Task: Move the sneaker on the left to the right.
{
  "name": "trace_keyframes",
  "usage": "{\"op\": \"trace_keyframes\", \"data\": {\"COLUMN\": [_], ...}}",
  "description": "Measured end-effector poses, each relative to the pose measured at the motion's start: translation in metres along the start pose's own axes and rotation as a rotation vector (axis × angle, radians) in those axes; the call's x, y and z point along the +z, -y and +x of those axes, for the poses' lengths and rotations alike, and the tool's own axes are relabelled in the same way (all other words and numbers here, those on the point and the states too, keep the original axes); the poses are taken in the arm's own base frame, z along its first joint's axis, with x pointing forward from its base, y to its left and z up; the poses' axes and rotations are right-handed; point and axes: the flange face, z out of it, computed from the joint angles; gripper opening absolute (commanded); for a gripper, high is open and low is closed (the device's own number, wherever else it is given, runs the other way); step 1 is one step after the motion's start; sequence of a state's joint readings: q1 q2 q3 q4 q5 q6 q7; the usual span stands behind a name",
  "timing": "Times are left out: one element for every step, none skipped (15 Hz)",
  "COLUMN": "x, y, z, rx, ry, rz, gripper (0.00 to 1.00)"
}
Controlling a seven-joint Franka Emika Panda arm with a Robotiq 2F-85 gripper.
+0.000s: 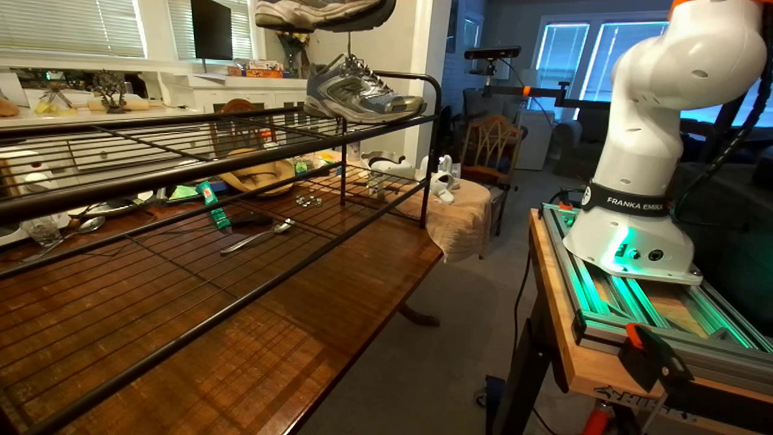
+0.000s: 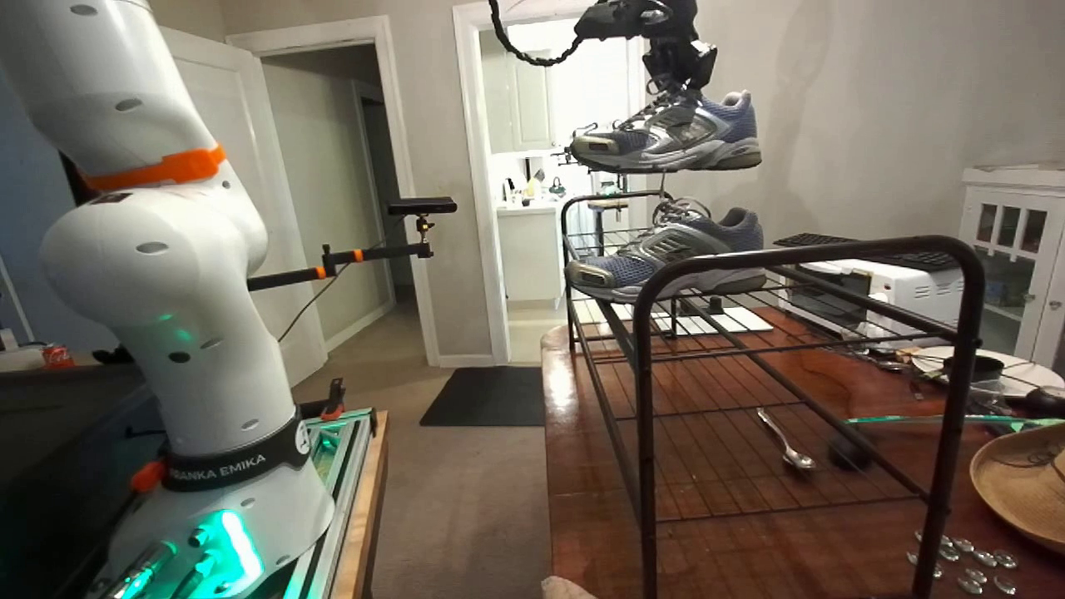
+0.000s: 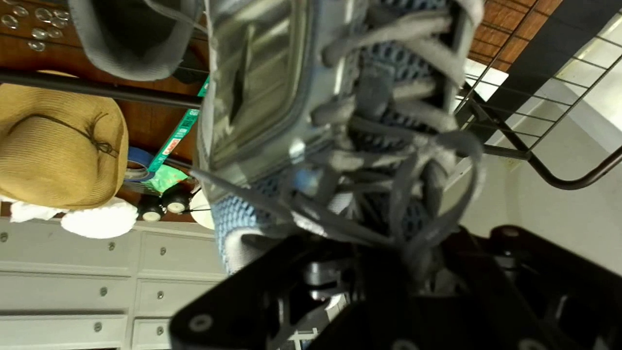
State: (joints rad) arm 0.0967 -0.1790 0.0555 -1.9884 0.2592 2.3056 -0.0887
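One silvery-grey sneaker (image 2: 666, 137) hangs in the air, roughly level, above the black wire rack (image 2: 832, 250). My gripper (image 2: 678, 81) is shut on it from above at the laces and tongue. In the wrist view this sneaker (image 3: 272, 97) fills the middle and the jaws (image 3: 403, 262) meet at its laces; the exact grip is partly hidden. In an exterior view only its sole (image 1: 320, 15) shows at the top. The matching sneaker (image 1: 362, 93) stands on the rack's top shelf, directly below, apart except for a dangling lace between them. Its heel opening (image 3: 136, 43) shows in the wrist view.
The rack's raised end rails (image 1: 423, 77) stand at both ends of the top shelf. The rack is on a wooden table (image 1: 362, 290). A spoon (image 2: 786, 441), straw hat (image 2: 1023, 478), glass beads (image 2: 965, 549) and white toaster oven (image 2: 907, 291) lie or stand on the table.
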Motion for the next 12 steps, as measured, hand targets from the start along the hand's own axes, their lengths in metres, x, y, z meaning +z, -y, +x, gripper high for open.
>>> {"op": "trace_keyframes", "data": {"x": [-0.008,-0.015,-0.023,-0.03,-0.036,-0.042,-0.047,-0.052,-0.056,-0.059,-0.061,-0.062], "y": [-0.005,-0.011,-0.018,-0.025,-0.031,-0.037,-0.044,-0.049,-0.054,-0.06,-0.066,-0.073], "z": [-0.001,-0.003,-0.004,-0.006,-0.008,-0.01,-0.013,-0.016,-0.019,-0.021,-0.025,-0.029], "rx": [-0.003,-0.005,-0.004,-0.001,0.002,0.006,0.011,0.016,0.016,0.017,0.02,0.022], "ry": [0.006,0.012,0.019,0.026,0.033,0.041,0.049,0.058,0.065,0.072,0.076,0.08], "rz": [-0.015,-0.032,-0.048,-0.063,-0.078,-0.091,-0.102,-0.112,-0.121,-0.131,-0.142,-0.151], "gripper": [0.03,0.03,0.03,0.03,0.03,0.03,0.03,0.03,0.03,0.03,0.03,0.03]}}
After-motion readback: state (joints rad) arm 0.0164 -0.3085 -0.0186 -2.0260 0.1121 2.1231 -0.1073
